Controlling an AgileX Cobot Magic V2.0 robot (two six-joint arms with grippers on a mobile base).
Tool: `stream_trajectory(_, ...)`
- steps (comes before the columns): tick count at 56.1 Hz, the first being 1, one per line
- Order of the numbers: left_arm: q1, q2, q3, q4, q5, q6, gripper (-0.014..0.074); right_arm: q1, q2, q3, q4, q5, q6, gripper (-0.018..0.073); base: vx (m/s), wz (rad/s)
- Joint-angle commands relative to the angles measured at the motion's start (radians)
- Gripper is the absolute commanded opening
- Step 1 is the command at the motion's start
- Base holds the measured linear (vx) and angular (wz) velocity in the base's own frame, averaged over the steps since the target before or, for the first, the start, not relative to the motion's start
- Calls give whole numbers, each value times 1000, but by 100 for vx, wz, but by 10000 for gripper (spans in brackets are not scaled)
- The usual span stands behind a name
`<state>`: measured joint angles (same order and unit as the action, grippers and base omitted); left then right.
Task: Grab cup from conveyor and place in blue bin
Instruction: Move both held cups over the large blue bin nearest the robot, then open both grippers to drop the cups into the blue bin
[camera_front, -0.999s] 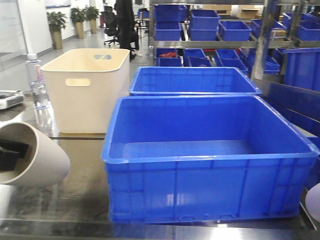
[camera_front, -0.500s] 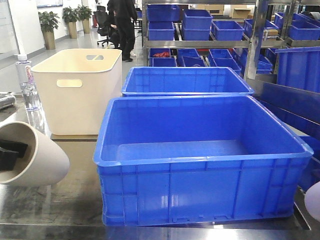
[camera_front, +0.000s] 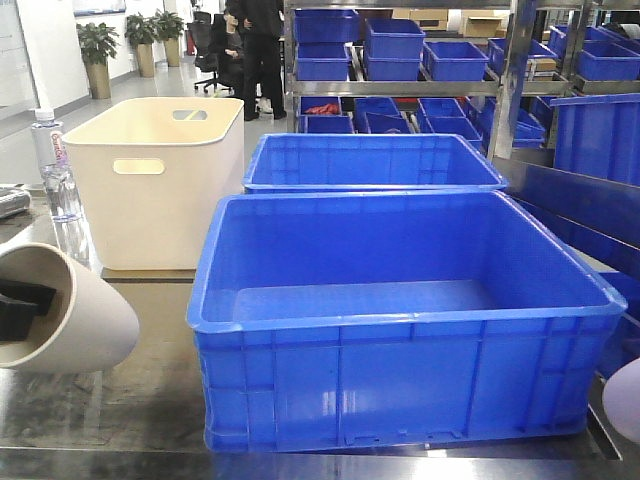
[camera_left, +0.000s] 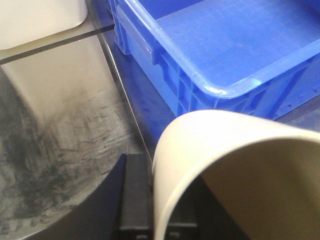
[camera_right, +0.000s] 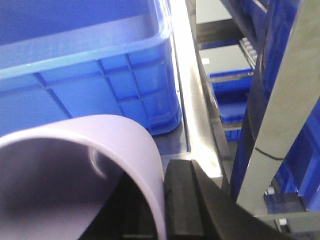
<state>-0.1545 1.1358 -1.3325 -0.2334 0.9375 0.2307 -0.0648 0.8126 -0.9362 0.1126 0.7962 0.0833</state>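
Now transport step: left gripper (camera_left: 150, 200) clamps beige cup (camera_front: 80, 310), left desk edge; right gripper (camera_right: 172, 200) clamps lilac cup (camera_right: 75, 165); next we clear blue bin (camera_front: 400, 380) rim.

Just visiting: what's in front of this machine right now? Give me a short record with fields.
Nearest blue bin: empty
Left pincer: clamped on beige cup, tilted, left of that bin
Right pincer: clamped on lavender cup, right of that bin
Behind the bin: second blue bin, cream tub
Far left: water bottle
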Motion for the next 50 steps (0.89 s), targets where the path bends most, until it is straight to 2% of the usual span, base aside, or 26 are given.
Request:
stream_trajectory(1,-7,-3,-31,-22,-73,-4,0,0,20,-30,3,-76,-3,-9,0,0)
stream_trajectory(13,-7,29,-31,-55,-41,-4,0,0,56,-30,46,-53,-17,-9,0,0)
stream_trajectory(18,-7,44,-34,-114,-60,2,0,0,57,-47,122,-69,-123,-9,0,0)
stream_trajectory(23,-7,52,-35,-238,-108,63,0,16,67,-102,212,-72,-273,-9,0,0)
stream_trajectory(28,-7,58,-36,-404,-158,220,0,63,108,-199,297,-72,-383,-9,0,0)
stream_trajectory(33,-7,85,-43,-579,-216,345,0,131,202,-342,317,-73,-407,-9,0,0)
stream_trajectory(38,-17,161,-104,-703,-250,426,0,190,312,-483,292,-73,-403,-9,0,0)
stream_trajectory(41,-34,217,-171,-724,-264,437,0,215,395,-554,279,-71,-400,-9,0,0)
stream_trajectory(50,-83,438,-396,-709,-278,444,9,252,612,-736,264,-75,-403,-7,0,0)
